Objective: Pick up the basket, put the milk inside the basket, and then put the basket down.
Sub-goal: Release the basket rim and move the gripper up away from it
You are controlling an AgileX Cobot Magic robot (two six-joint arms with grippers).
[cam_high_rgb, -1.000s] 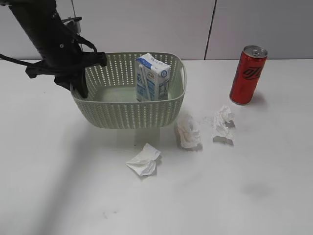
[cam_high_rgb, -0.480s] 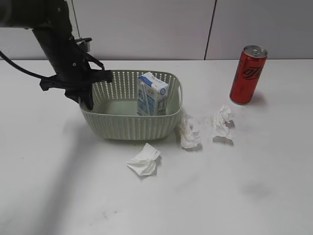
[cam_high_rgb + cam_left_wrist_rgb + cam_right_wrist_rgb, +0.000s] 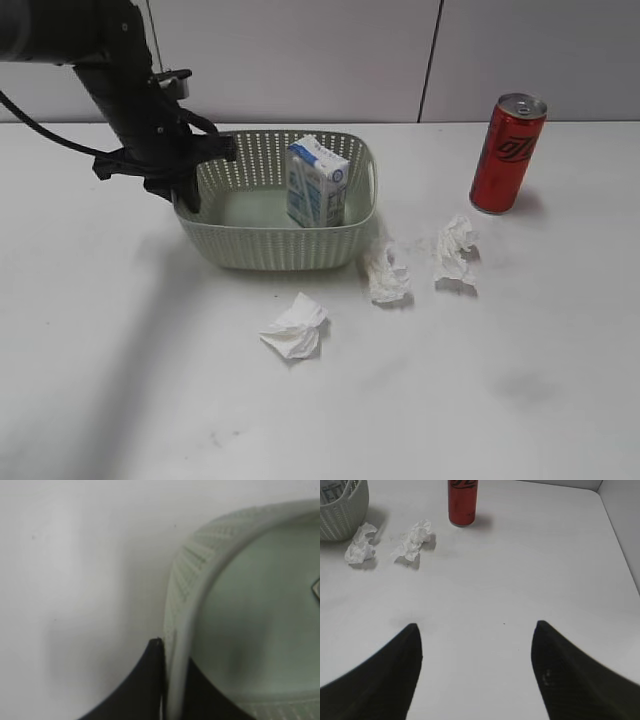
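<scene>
The pale green basket [image 3: 280,245] rests on the white table, left of centre. The white-and-blue milk carton [image 3: 317,183] stands upright inside it. My left gripper [image 3: 187,197] is shut on the basket's left rim, one finger outside the wall and one inside. In the left wrist view the rim [image 3: 192,620] runs between the two dark fingers [image 3: 145,680]. My right gripper [image 3: 476,630] is open and empty above bare table; it does not show in the exterior view. The basket's corner shows in the right wrist view [image 3: 340,505].
A red soda can [image 3: 508,152] stands at the back right, also in the right wrist view [image 3: 463,500]. Three crumpled tissues lie on the table: one in front of the basket [image 3: 296,327], two to its right [image 3: 385,272] [image 3: 456,248]. A wall runs behind.
The basket with the milk has come down to the table and shifted slightly right and back. My left arm moved with it, still gripping the rim.
</scene>
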